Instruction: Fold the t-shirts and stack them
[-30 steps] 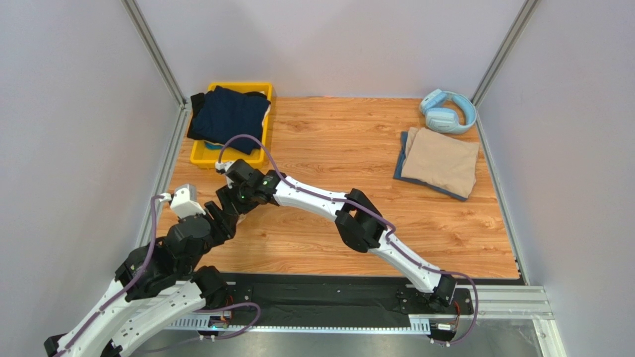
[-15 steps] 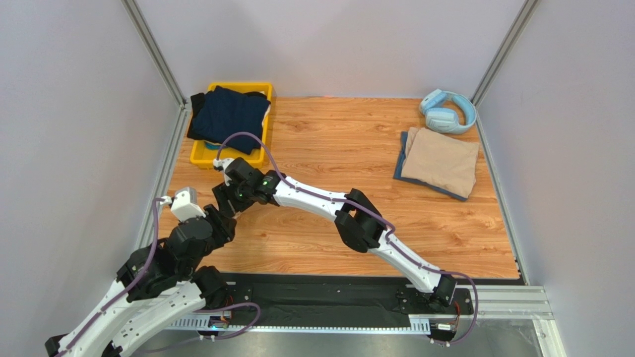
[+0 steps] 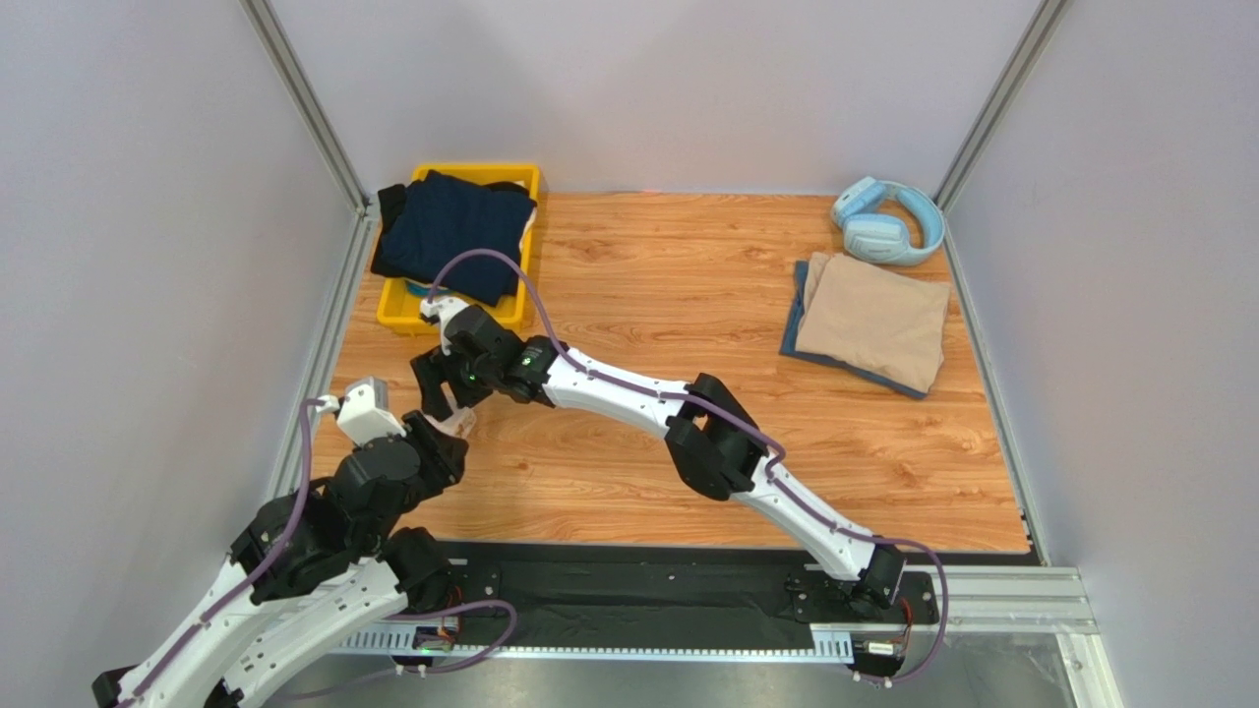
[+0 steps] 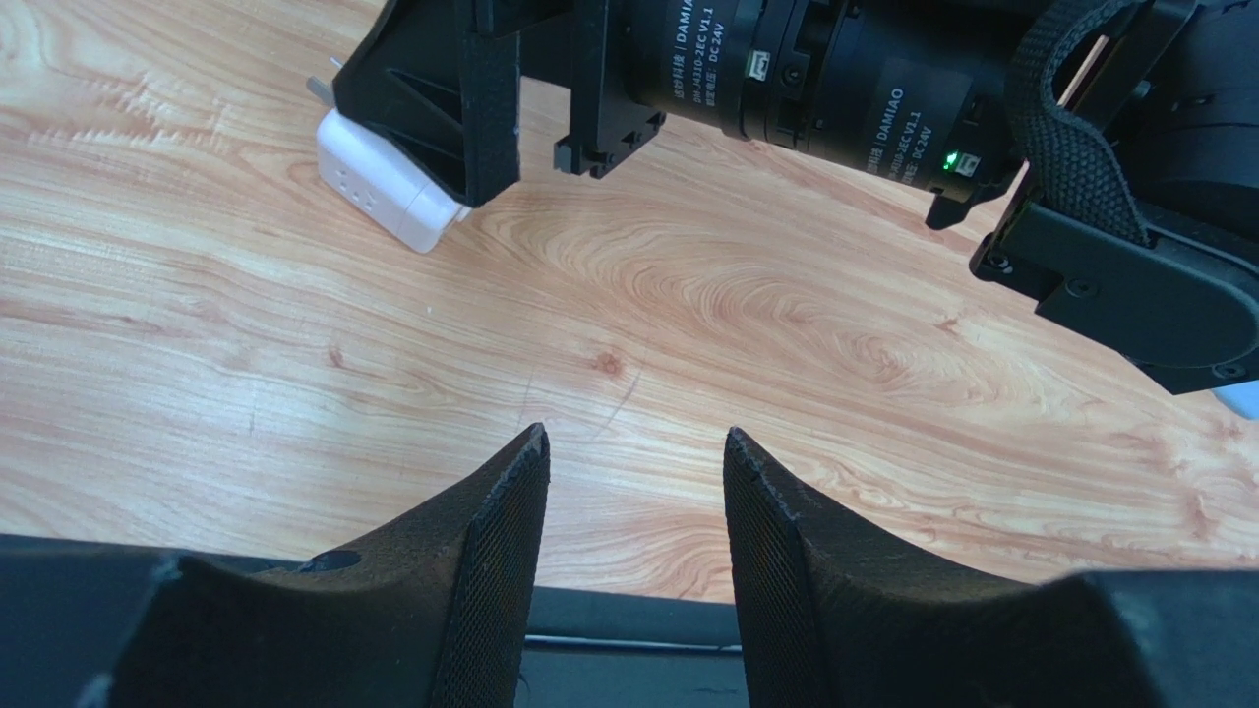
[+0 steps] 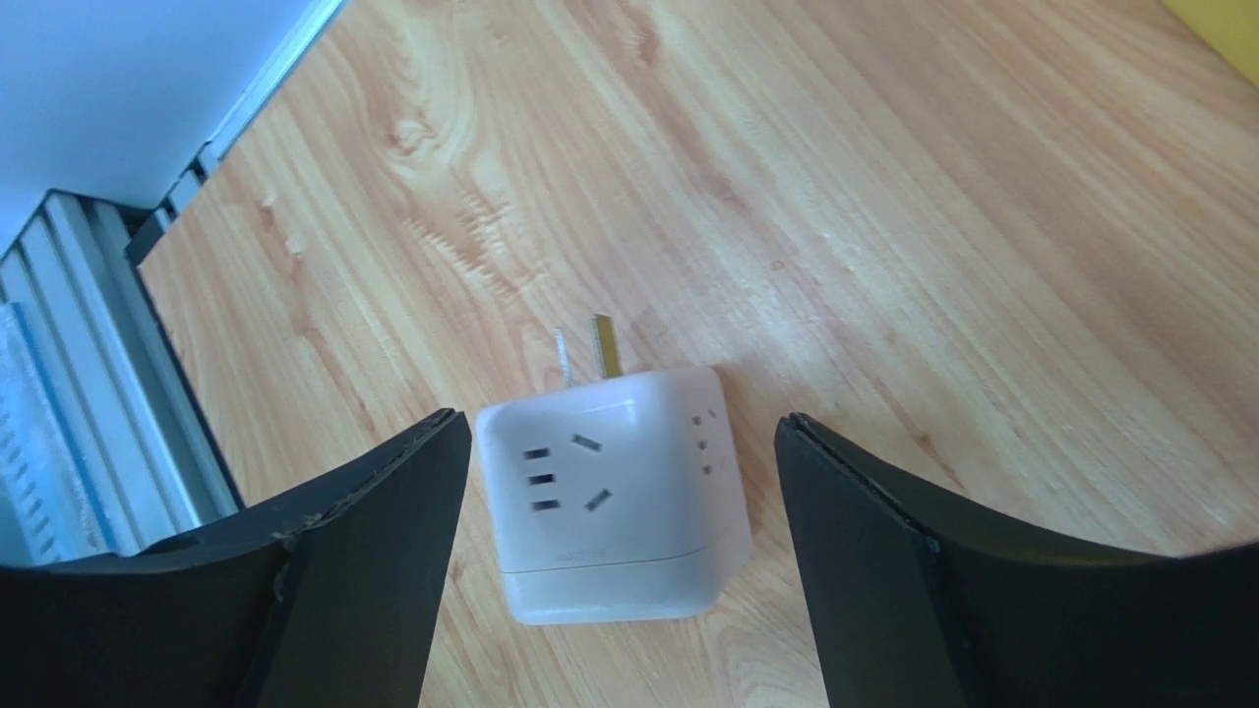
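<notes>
- Progress: 2 shirts lie folded and stacked at the right of the overhead view, the tan t-shirt point(image 3: 875, 320) on top of a blue t-shirt point(image 3: 797, 334). This part looks done.
- Remaining: the dark navy t-shirt point(image 3: 451, 224) and what seems to be a black t-shirt point(image 3: 390, 201) beneath it are not yet folded or stacked.
- Container: 1 yellow bin point(image 3: 396, 310), upper left, holds both loose shirts, which spill over its left rim.
- Right gripper point(image 5: 613, 428): jaws spread, a gap on each side of the white plug adapter point(image 5: 613, 502) resting on the table point(image 3: 665, 280); grasping nothing.
- Left gripper point(image 4: 633, 443): jaws apart, empty, above bare wood at lower left.
- Headphones point(image 3: 887, 221): upper right, just beyond the stack.
</notes>
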You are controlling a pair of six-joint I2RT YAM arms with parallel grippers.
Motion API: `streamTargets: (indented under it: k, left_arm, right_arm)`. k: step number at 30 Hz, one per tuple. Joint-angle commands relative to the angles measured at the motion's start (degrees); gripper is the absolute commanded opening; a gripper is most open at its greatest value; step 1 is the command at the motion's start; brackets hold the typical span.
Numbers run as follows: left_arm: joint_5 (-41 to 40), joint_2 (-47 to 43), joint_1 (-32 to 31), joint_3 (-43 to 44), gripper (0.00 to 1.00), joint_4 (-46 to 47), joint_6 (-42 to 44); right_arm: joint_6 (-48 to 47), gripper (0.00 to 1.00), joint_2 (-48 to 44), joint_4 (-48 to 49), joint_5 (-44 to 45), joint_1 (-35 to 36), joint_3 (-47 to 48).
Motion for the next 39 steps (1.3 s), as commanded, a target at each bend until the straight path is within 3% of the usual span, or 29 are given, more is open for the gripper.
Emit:
streamTargets:
  k: [1, 4, 9, 12, 16, 23, 29, 39]
  left_arm:
    - [0.11, -0.71, 0.13, -0.03, 0.54, -0.37, -0.98]
    - [0.03, -0.97, 0.13, -0.55, 0.54, -0.37, -1.24]
    - [0.73, -0.71, 0.13, -1.96, 0.54, 0.42, -1.42]
    - [1.25, -0.53, 0.13, -3.1, 0.54, 2.0, -0.81]
    - [1.78, 0.34, 0.13, -4.07, 0.55, 3.67, -0.01]
    - [2.22, 1.58, 0.04, -4.77, 0.55, 5.08, 0.25]
    - [2.57, 1.14, 0.13, -5.74, 0.55, 5.17, -0.1]
    - [4.33, 2.1, 0.13, -7.5, 0.56, 6.57, -0.28]
  right_arm:
    - [-0.91, 0.83, -9.2, 5.91, 7.34, -3.88, -9.0]
    - [-1.61, 0.83, -12.92, 6.11, 12.27, -9.85, -12.72]
    - [-5.46, 0.82, -17.41, -3.55, 18.49, -21.64, -10.81]
    - [-6.01, 0.83, -20.04, -4.53, 22.11, -29.9, -12.29]
    - [-2.42, 0.83, -21.63, -5.85, 15.1, -40.26, -11.68]
    - [-6.54, 0.87, -23.22, -3.83, 26.67, -46.87, -11.95]
    - [-1.62, 0.88, -18.91, -9.89, 27.39, -57.15, -3.69]
    - [0.58, 0.89, -20.05, -10.5, 26.78, -67.08, -9.66]
